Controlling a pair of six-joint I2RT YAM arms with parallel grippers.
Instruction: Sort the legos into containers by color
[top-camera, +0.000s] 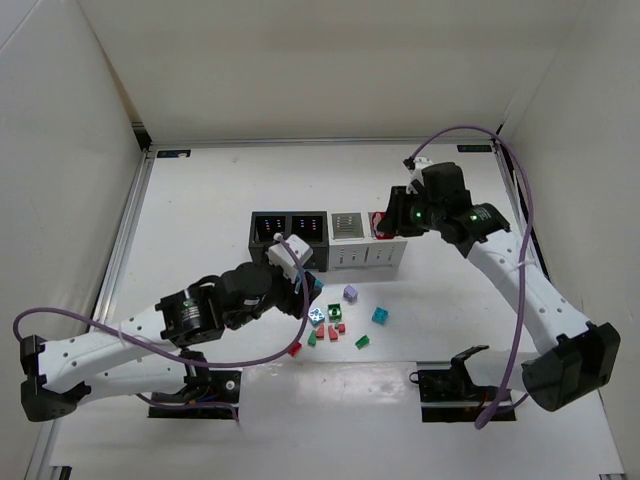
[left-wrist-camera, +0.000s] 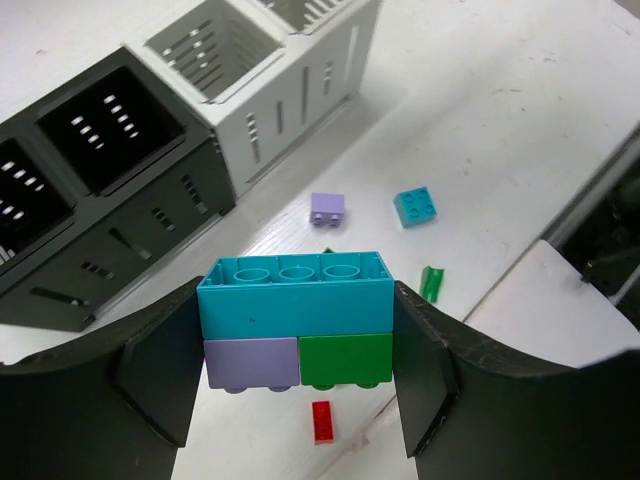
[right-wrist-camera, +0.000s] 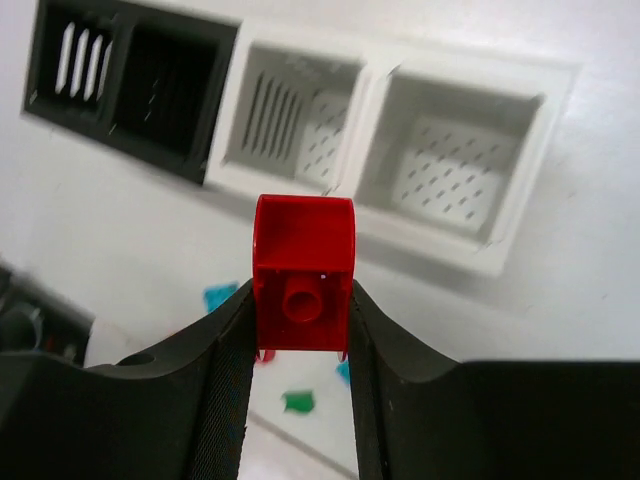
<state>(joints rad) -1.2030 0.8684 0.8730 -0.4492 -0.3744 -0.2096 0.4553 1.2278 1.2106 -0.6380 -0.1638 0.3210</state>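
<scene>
Left wrist view, entry one: my left gripper (left-wrist-camera: 295, 372), jaws part closed and clamped on the two ends of a joined stack (left-wrist-camera: 295, 305). The stack is one long light blue brick on top, with a lilac and a green brick side by side beneath. Loose on the table (left-wrist-camera: 500, 110) beyond it:
- lilac brick (left-wrist-camera: 327, 208)
- light blue brick (left-wrist-camera: 415, 206), near the lilac one
- green piece (left-wrist-camera: 431, 283)
- red brick (left-wrist-camera: 322, 421), nearest me

Entry two, right wrist view: my right gripper (right-wrist-camera: 300, 335), jaws drawn close and pinching a red brick (right-wrist-camera: 302, 265) by its sides. It hangs above the containers, on the near side of the white pair (right-wrist-camera: 400, 150).

Entry three, containers: the black pair (top-camera: 288, 228) and the white pair sit joined in one row mid-table. The scattered legos (top-camera: 335, 325) lie just in front.
</scene>
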